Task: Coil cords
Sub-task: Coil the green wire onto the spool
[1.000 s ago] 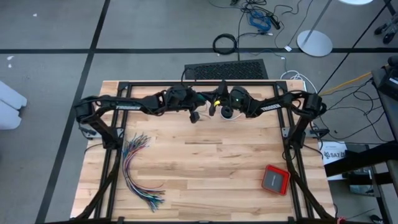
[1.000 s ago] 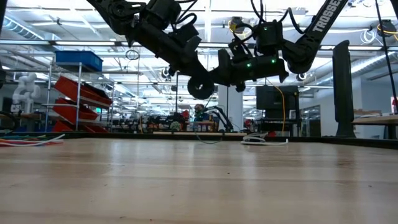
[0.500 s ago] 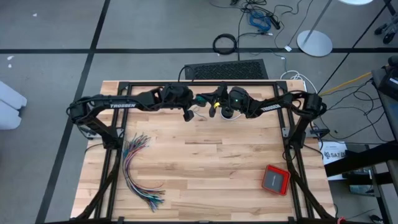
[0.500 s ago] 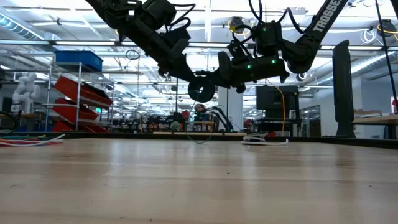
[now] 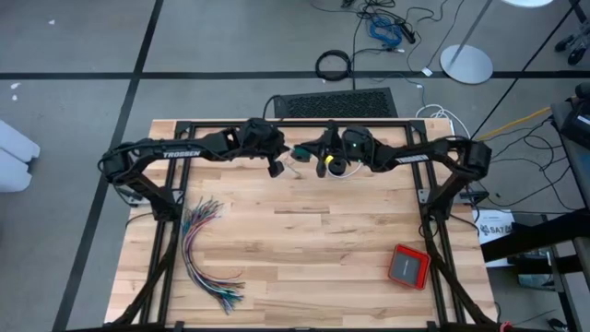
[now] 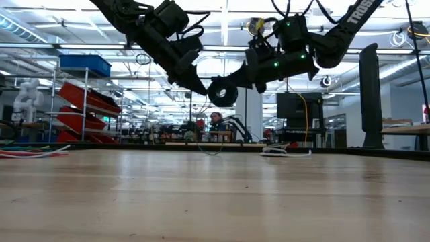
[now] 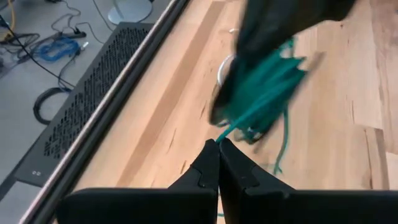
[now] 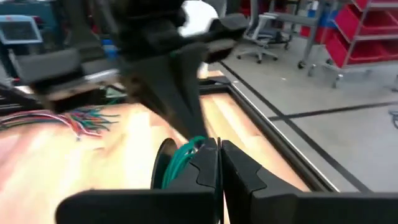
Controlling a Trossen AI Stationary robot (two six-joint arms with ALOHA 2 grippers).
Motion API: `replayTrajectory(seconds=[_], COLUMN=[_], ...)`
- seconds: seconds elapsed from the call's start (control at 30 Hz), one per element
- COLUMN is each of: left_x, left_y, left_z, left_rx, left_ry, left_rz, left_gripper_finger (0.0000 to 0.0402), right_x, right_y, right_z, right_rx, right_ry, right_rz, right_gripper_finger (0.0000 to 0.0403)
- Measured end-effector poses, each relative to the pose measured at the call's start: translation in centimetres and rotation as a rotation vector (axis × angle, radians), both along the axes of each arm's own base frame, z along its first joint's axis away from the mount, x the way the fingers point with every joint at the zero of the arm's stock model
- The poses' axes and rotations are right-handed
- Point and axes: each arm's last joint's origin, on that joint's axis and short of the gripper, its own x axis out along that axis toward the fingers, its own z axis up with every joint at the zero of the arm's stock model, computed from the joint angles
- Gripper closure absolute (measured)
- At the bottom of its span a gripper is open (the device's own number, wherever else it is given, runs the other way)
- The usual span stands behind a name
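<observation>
Our right end effector [image 8: 219, 163] is closed on the teal-green cord [image 7: 264, 93], bunched in loops, held above the far middle of the desk [image 5: 304, 249]. Our left end effector [image 7: 219, 163] is closed just beside it, pinching a strand, we judge, to keep the coil taut

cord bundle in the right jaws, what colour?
Teal-green cord, clearest in the left wrist view; also visible in the right wrist view.

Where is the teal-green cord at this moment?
The teal-green cord hangs bunched between the left claw and right claw, above the table's far edge, centre.
</observation>
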Motion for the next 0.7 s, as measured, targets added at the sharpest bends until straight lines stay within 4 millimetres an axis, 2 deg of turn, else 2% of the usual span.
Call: replayTrajectory(seconds=[0.37,0.7], left_x=[0.2,0.1], left_y=[0.4,1.0], left_z=[0.5,0.8], left_rx=[0.058,0.090], left_ry=[-0.040,-0.077], left_rz=[-0.027,-0.078], left_gripper_finger=[0.0400,0.0357], right_x=[-0.6,-0.8], right_y=[0.1,-0.5], right_z=[1.8,2.3], right_rx=[0.015,0.029], right_ry=[-0.083,-0.135], right_rz=[0.072,0.070], right_gripper_finger=[0.0403,0.0403])
